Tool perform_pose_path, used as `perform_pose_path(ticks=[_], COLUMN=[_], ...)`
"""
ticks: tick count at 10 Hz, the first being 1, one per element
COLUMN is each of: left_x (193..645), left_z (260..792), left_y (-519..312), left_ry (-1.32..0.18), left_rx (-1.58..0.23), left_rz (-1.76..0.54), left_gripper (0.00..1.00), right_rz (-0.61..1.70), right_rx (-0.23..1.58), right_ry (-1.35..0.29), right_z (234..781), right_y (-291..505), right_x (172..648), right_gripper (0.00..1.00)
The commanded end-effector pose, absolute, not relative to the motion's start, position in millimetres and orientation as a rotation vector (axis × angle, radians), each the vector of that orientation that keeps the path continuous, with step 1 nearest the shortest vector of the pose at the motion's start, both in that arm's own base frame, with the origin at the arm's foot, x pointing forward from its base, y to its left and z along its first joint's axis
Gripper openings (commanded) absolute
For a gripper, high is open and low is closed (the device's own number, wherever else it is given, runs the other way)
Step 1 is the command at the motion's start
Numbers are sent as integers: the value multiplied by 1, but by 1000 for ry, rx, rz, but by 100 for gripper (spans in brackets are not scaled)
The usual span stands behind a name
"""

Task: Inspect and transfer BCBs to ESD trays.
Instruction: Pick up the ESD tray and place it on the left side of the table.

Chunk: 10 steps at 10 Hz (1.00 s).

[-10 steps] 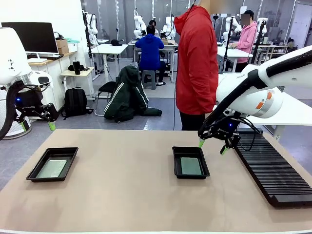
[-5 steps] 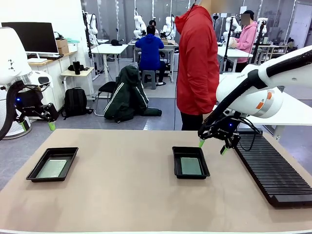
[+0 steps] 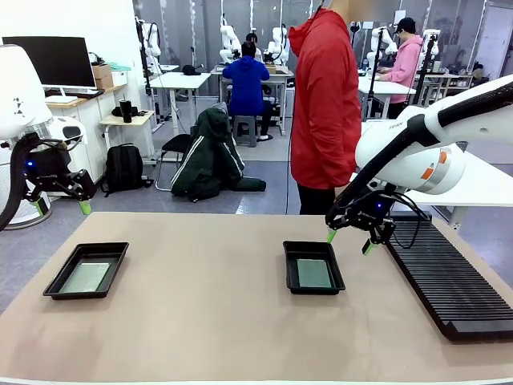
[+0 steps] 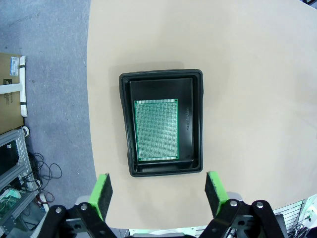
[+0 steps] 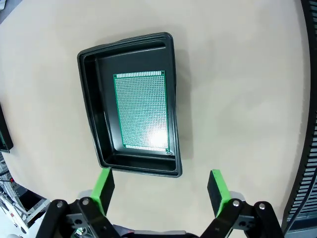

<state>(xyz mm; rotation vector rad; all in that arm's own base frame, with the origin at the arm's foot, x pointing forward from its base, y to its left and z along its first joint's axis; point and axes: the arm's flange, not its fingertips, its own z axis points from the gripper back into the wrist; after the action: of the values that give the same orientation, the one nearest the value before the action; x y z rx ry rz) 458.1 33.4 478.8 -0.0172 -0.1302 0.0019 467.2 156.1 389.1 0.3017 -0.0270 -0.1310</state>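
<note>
Both sets of fingers stand wide apart, holding and touching nothing. The left fingers [image 3: 60,207] hover off the table's [image 3: 208,321] far-left corner, at 11 o'clock of the left tray [image 3: 86,270]. The right fingers [image 3: 349,241] hang at 1 o'clock of the right tray [image 3: 313,267], beside the rack [image 3: 449,281]. Each tray holds one board [image 4: 156,130] [image 5: 142,110] lying flat. A person [image 3: 325,104] stands at the far edge. The wrist views show the boards' hole grids.

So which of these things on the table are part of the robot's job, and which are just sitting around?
Part of the job:
- left ESD tray with a BCB
- right ESD tray with a BCB
- long black ribbed rack

Just there:
- backpack on the floor
</note>
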Motion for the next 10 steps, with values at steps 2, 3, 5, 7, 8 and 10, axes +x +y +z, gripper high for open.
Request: perform_pose_path(ticks=[2,3,5,7,8,10], left_x=[457,457,457,458,462,454], left_z=[478,478,478,479,484,503], left_y=[33,33,33,33,0,-73], left_ry=[-138,-138,-138,-130,-130,-127], left_rx=[-24,-24,-24,-17,-29,-31], left_rz=[4,4,4,2,-1,21], left_gripper=[100,100,100,100,100,100], right_rz=[-124,-124,-124,-124,-131,-123], right_rx=[308,308,308,308,302,425], right_ry=[-32,-32,-32,-32,-27,-17], right_z=[387,387,387,387,389,404], right_y=[156,156,156,156,156,103], right_x=[467,467,467,467,467,451], right_gripper=[100,100,100,100,100,100])
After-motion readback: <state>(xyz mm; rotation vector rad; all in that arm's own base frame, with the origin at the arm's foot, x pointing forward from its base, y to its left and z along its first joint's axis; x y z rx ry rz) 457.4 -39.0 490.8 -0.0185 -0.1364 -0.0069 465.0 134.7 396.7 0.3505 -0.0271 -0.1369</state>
